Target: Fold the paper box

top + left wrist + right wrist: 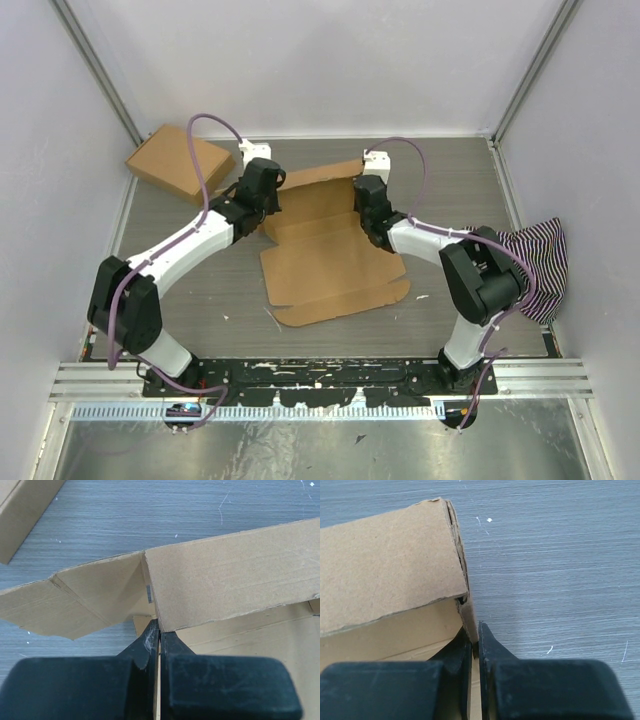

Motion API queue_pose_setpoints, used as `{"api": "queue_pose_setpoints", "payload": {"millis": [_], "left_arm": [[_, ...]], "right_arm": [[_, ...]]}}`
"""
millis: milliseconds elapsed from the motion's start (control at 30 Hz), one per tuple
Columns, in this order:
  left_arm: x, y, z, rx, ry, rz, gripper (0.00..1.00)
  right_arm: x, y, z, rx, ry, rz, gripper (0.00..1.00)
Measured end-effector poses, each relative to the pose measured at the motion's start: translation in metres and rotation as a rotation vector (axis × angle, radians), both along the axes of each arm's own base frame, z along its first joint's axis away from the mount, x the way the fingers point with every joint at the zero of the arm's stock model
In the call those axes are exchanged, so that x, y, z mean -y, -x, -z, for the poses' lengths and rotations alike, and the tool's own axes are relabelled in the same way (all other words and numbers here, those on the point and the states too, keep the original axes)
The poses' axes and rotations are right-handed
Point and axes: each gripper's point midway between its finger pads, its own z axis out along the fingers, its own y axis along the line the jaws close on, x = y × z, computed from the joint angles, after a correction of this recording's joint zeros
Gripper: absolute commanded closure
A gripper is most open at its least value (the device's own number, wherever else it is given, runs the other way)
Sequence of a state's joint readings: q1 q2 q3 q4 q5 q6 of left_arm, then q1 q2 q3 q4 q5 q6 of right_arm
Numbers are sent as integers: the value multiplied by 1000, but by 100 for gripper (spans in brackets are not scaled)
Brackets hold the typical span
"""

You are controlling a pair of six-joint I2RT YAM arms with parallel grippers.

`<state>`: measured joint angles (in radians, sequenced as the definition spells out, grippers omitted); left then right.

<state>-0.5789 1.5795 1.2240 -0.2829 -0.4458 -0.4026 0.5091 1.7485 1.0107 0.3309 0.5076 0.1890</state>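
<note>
The paper box is a brown cardboard blank lying mid-table, its near lid panel flat and its far part raised. My left gripper is shut on the box's left side wall; in the left wrist view the cardboard edge sits between the black fingers, with the raised far wall ahead. My right gripper is shut on the box's right side wall; in the right wrist view the thin wall is pinched between the fingers beside the folded far wall.
A compact ready-made cardboard box lies at the far left, also in the left wrist view. A striped cloth hangs at the right wall. Grey wood-grain table surrounds the blank.
</note>
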Motion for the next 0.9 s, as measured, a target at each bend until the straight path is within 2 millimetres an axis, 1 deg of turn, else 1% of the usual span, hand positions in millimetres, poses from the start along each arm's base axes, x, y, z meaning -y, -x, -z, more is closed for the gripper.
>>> {"api": "queue_pose_setpoints", "payload": {"millis": [67, 100, 167, 233, 300, 367, 433, 500, 567, 633, 767, 833, 900], "left_arm": [[1, 3, 0, -8, 12, -6, 93], [1, 4, -1, -12, 16, -8, 89], [1, 6, -1, -16, 22, -10, 77], [0, 9, 0, -27, 18, -13, 59], [-6, 14, 3, -51, -7, -16, 43], [-10, 16, 3, -57, -29, -11, 36], [-14, 16, -2, -43, -53, -4, 33], [-20, 16, -10, -18, -73, -5, 32], [-27, 15, -22, 14, -85, -11, 32], [-36, 11, -35, 52, -83, -32, 33], [-71, -3, -59, 134, -38, -126, 34], [-91, -10, -59, 160, -12, -173, 35], [-106, -18, -50, 171, 21, -200, 36]], "right_arm": [[-1, -2, 0, 3, -8, 27, 99], [-1, -3, 0, 3, -11, 37, 99], [-1, -5, 0, 3, -15, 48, 99], [-2, -5, 0, 0, -19, 51, 99], [2, -6, 1, -2, -18, 60, 99], [8, -8, 0, -6, -25, 63, 99], [18, -8, 0, -19, -37, 59, 99], [33, -6, 0, -37, -45, 46, 99], [49, 0, -2, -56, -39, 30, 99], [67, 9, -2, -86, -23, 6, 99], [90, 28, -3, -145, -5, -40, 99], [92, 36, -2, -164, -4, -71, 99], [92, 40, -2, -176, -7, -105, 99]]}}
